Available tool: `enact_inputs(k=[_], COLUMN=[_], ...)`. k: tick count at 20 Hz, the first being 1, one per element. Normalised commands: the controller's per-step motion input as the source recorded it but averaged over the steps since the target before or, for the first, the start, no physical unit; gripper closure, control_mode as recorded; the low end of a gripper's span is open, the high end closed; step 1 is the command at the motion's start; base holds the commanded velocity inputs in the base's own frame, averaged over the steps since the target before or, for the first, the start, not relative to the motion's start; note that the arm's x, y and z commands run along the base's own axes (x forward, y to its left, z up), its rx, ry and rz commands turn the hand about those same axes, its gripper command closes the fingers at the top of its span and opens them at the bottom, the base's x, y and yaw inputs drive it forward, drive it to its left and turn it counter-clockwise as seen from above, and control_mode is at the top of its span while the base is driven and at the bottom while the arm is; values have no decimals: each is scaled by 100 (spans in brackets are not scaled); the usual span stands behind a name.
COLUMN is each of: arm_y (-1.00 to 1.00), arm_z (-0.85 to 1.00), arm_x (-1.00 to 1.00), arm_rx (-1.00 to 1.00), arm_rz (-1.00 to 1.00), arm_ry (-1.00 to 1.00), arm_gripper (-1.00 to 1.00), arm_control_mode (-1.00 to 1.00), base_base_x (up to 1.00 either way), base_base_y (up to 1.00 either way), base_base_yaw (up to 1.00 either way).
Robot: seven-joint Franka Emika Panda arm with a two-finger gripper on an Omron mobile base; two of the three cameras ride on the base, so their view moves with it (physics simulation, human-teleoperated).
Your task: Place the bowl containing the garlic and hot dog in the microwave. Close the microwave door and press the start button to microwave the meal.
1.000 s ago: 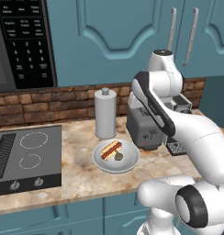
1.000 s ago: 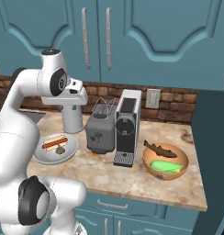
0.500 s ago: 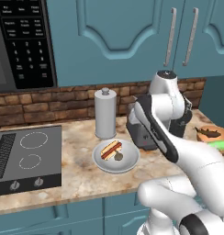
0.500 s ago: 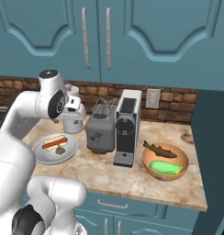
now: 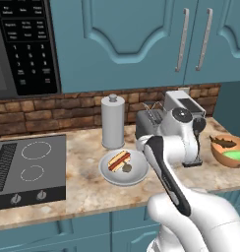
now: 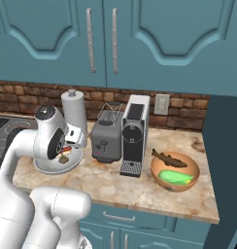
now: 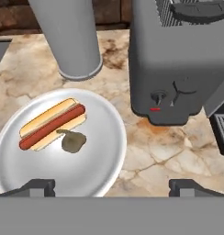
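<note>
In the hand view the bowl lies ahead and left of the open, empty tool, its right rim nearest the fingers.

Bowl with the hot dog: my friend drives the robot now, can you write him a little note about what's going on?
Gripper: open, empty, low over the counter at the near rim of the bowl.
Bowl sits on the counter in front of the canister and to the front left of the toaster, holding the hot dog and garlic.
Microwave up left, above the stove.
Done: nothing yet.
Left: grasp bowl, load it, close door, press start.
</note>
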Motion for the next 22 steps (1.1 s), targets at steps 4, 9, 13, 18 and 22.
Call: enact_inputs(k=[4,9,13,18,22], arm_y=[-19,0,0,0,0], arm_z=[-46,-10,-11,-35,-42], arm_x=[0,-2,-1,-4,0], arm_rx=[29,21,12,16,16], arm_rz=[-14,-10,0,3,2], arm_ry=[-6,11,29,12,-7], arm_gripper=[-100,-100,-100,-100,-100], arm_control_mode=[-100,-100,-100,-100,-100], base_base_x=[0,0,0,0,0], base_base_y=[0,0,0,0,0], base_base_yaw=[0,0,0,0,0])
